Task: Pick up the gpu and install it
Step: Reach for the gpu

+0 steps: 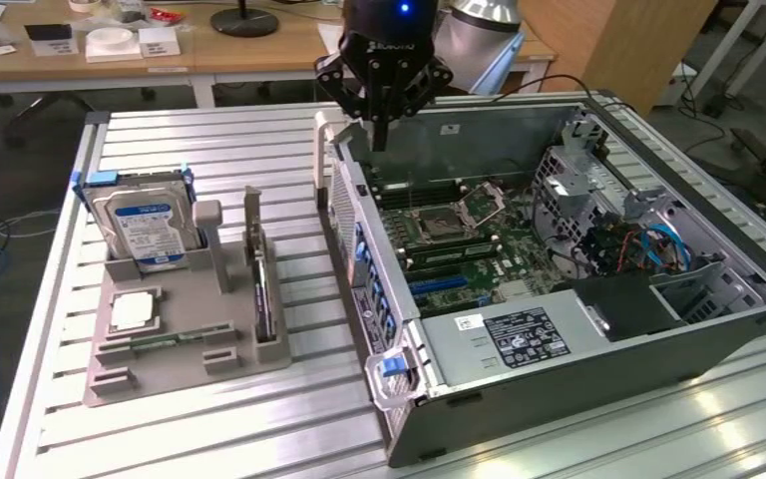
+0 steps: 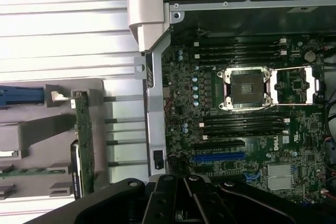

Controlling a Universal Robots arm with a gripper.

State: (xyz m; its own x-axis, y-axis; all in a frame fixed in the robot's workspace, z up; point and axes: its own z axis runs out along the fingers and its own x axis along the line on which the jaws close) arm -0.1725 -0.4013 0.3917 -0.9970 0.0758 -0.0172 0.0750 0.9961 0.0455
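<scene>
**End effector shut and empty over the case, gpu off to the side in its tray**

The end effector (image 1: 380, 138) hangs fingers-down above the far rear corner of the open computer case (image 1: 649, 339). Its fingers are pressed together with nothing between them. In the wrist view, the end effector (image 2: 184, 184) looks down on the case's rear wall and the motherboard (image 2: 247, 129) inside.

The gpu (image 1: 260, 291) is outside the case. It stands on its long edge in a slot of the grey holder tray (image 1: 171, 374), which lies on the slatted worktop (image 1: 157, 444) just beside the case's rear wall. From the end effector it lies lower, toward the exterior view's left and nearer that camera, well apart from the fingers.

Its long axis runs roughly parallel to the case's rear wall. The silver bracket (image 1: 252, 215) rises at the end farther from the exterior camera. In the wrist view the gpu (image 2: 84, 135) is seen edge-on, and its dark cooler seems to face away from the case.
</scene>
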